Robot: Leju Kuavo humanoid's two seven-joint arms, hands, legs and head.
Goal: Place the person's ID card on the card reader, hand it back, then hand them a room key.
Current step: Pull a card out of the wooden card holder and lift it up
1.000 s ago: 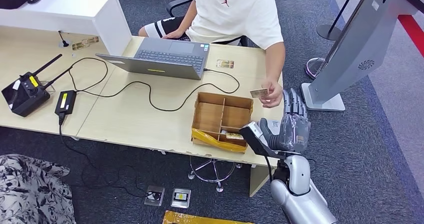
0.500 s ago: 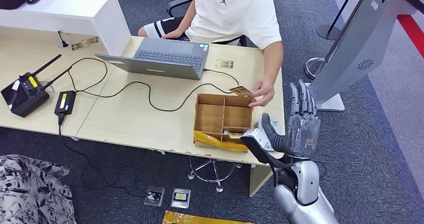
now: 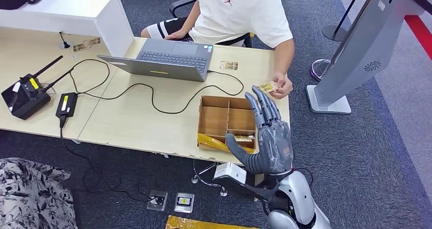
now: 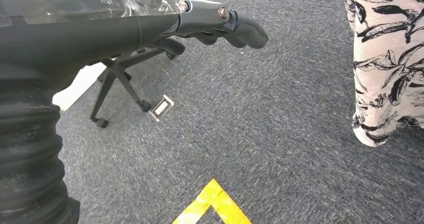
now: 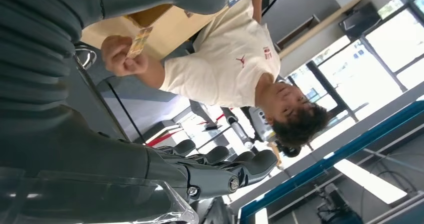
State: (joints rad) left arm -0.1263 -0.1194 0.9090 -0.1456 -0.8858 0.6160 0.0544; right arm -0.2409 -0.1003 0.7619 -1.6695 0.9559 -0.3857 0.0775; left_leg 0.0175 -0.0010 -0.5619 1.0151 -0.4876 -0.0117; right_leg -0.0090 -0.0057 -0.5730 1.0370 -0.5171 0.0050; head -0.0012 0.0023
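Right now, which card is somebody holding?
The card in the person's hand, above the table's right end. The others lie flat: one by the laptop, one in the box.

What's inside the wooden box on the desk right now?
The wooden box has mostly bare compartments; a small card lies in the near one. The right hand covers its near-right corner.

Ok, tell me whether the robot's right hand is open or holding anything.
Open. The right hand is raised over the wooden box, fingers spread and empty; the card is in the person's hand.

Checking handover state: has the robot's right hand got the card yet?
No. In the head view the person's hand holds the card, while the right hand is raised, empty, fingers spread.
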